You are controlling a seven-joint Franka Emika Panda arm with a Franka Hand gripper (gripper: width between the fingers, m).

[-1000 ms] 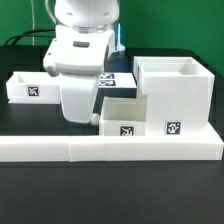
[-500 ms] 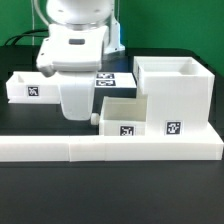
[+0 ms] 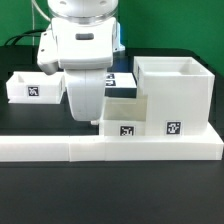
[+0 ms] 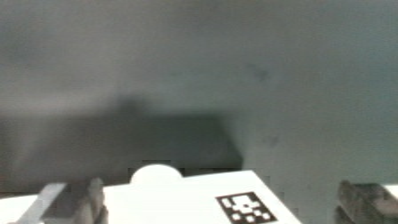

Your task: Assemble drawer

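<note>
The gripper [image 4: 217, 203] gapes wide, a tray [image 4: 178, 205] between its fingers [image 4: 71, 203], seemingly untouched; in the exterior view the housing [image 3: 172, 95] stands at its three o'clock.

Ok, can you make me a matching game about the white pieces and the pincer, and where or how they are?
Things:
1. housing
2. lone tray
3. border bar
4. pincer

Places or states:
a. open
b. lying along the front
c. on the exterior view's left
d. on the exterior view's right

Pairs: 1-d, 2-c, 3-b, 4-a.
</note>
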